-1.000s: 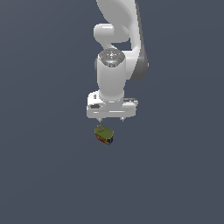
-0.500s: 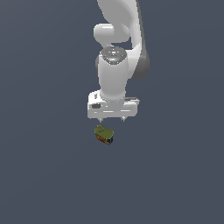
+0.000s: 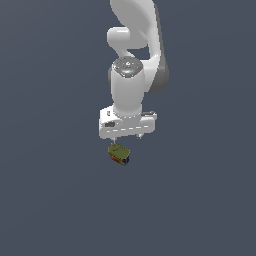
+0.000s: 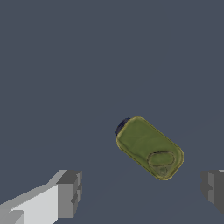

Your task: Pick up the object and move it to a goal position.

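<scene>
The object is a small rectangular tin (image 3: 119, 154) with an olive-green top and a dark blue side with a reddish patch. It lies on the flat grey floor. My gripper (image 3: 128, 136) hangs above it, offset a little toward the exterior view's right. In the wrist view the tin (image 4: 149, 147) lies at a slant with its green top facing the camera, clear of both fingers. The gripper (image 4: 142, 192) is open and empty, with one finger (image 4: 69, 193) and the other finger (image 4: 213, 187) spread wide apart.
The plain dark grey floor (image 3: 60, 200) spreads all around the tin. The white arm (image 3: 131, 80) rises straight above the gripper.
The gripper has come down a little toward the tin, and the wrist has turned slightly. The tin has not moved.
</scene>
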You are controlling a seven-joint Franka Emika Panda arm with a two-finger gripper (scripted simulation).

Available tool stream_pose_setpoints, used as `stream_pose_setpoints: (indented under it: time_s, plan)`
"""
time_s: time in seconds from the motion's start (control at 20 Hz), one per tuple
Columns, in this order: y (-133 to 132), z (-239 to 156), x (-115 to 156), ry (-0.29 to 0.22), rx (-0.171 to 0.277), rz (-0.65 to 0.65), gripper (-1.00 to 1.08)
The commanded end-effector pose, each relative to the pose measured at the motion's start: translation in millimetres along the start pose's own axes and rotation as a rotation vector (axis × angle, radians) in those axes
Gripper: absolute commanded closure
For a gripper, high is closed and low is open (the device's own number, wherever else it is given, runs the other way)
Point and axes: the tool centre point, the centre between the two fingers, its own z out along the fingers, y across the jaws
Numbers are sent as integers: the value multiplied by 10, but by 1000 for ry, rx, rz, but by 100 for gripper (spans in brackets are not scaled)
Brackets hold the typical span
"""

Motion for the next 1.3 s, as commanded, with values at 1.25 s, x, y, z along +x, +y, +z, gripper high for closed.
stream_pose_setpoints:
  time_s: [1.25]
  plan:
    - [275,518,-37,-19,17,-662,-92]
